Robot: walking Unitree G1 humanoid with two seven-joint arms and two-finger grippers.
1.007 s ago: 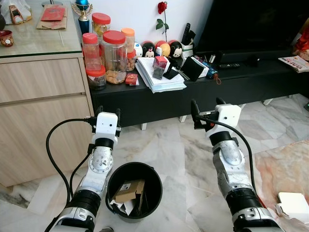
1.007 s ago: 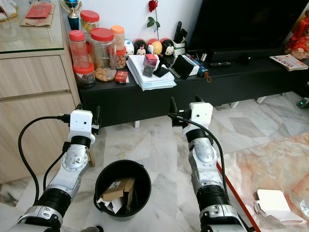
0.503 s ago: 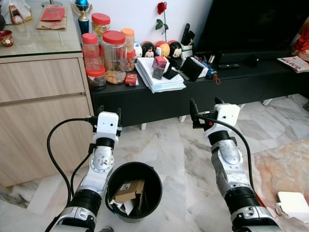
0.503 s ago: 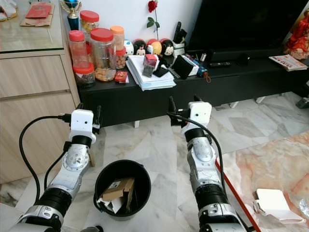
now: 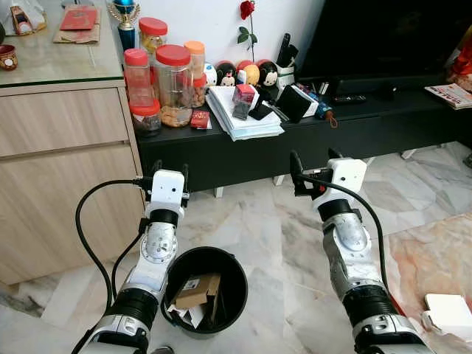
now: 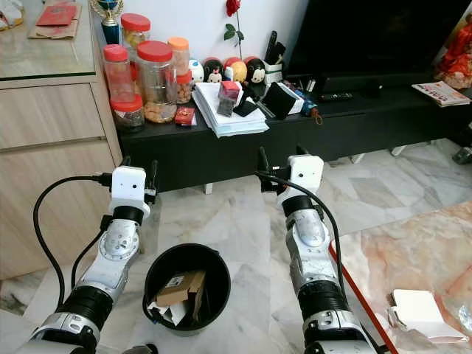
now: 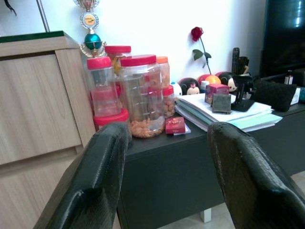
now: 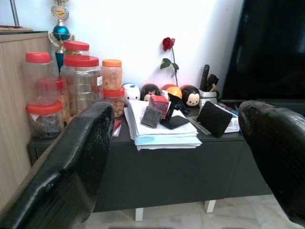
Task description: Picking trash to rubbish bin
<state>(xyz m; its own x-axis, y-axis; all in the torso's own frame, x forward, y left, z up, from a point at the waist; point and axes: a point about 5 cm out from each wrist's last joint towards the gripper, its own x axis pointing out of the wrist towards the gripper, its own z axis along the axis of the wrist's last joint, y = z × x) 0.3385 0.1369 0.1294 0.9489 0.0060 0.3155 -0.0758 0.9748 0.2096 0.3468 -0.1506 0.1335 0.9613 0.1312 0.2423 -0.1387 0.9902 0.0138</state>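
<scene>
Since the bin [image 5: 205,289] at lower centre already holds cardboard and paper scraps, I judge part done — both my hands, left hand [image 5: 168,172] and right hand [image 5: 311,164], are raised, spread wide, empty. White litter [image 5: 448,314] at lower right is left.

bin [image 5: 205,291] mouth unobstructed | black cabinet [image 5: 243,151] blocks ahead

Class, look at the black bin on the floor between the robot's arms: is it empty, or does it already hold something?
Not empty. The black bin stands upright on the marble floor, holding a brown cardboard box and white scraps.
</scene>
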